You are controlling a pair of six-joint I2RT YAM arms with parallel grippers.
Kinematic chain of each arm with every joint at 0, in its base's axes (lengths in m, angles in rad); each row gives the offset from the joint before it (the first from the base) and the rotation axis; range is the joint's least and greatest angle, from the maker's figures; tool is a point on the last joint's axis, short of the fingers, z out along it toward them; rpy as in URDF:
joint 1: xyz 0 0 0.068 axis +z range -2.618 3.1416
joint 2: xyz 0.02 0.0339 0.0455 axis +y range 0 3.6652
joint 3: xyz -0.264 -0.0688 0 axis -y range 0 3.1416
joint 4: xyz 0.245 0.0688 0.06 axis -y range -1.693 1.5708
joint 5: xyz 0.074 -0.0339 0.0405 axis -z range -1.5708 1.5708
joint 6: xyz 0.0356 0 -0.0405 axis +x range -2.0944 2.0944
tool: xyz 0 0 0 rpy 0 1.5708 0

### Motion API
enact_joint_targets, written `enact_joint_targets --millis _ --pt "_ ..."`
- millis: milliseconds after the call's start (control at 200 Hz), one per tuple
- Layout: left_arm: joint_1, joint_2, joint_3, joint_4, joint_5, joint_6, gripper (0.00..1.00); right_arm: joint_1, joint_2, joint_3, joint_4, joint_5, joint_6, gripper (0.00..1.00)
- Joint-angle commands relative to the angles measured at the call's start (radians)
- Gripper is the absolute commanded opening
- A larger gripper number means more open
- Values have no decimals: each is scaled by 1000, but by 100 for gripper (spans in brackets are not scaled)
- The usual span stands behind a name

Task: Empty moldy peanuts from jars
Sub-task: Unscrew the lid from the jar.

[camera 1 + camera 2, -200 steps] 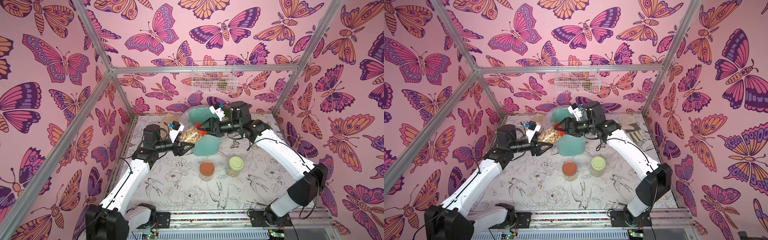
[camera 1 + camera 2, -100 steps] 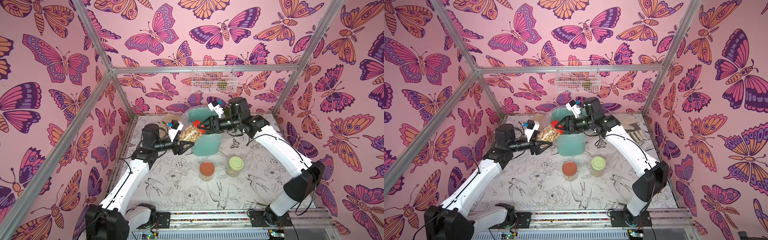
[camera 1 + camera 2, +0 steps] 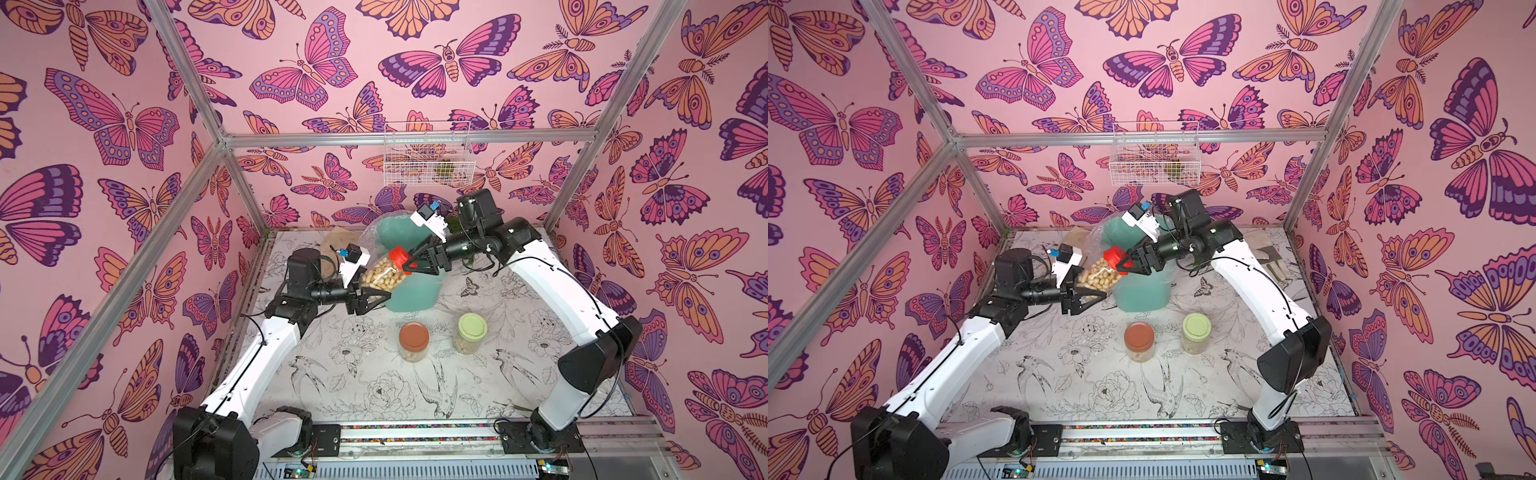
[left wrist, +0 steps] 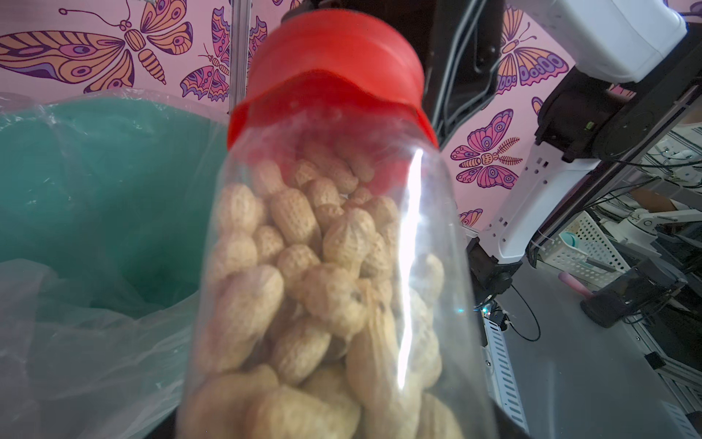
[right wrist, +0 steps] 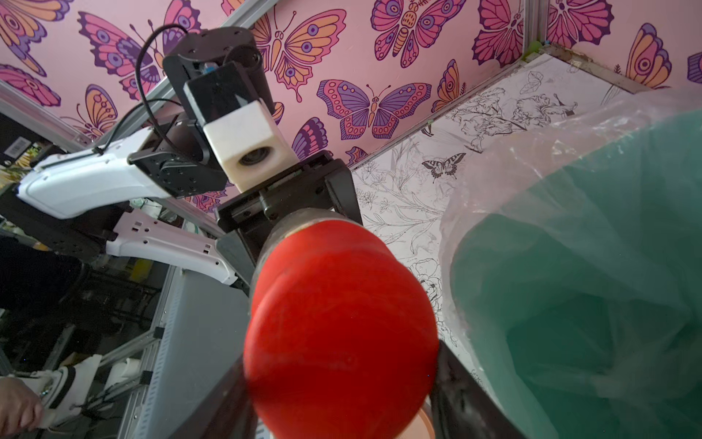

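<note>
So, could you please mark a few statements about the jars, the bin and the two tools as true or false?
1. The left tool holds the red-lidded jar tilted, off the table. True.
2. The red lid is already off that jar. False: it sits on the jar's mouth, between the jaws of the right tool.
3. The brown-lidded jar lies on its side. False: it stands upright on the table with its lid on.
4. The green-lidded jar stands beside the brown-lidded jar, apart from it. True.
5. The teal bin is lined with clear plastic. True.
</note>
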Motion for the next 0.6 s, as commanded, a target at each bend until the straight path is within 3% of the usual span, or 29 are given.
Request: enact_joint_targets --millis 0,90,225,401,591 --pt "0 15 1 -26 -3 -23 0 9 12 44 -18 -31 -62 83" --pt "0 15 7 -26 -9 -20 0 9 7 44 29 -28 41 100" --pt "0 10 11 -25 -17 -15 0 9 -1 29 86 -14 205 99" --pt "0 -1 10 -22 -28 -12 0 10 -22 -4 96 168 496 99" --pt "-1 -1 8 -12 -35 -13 0 25 -40 -22 48 237 622 99"
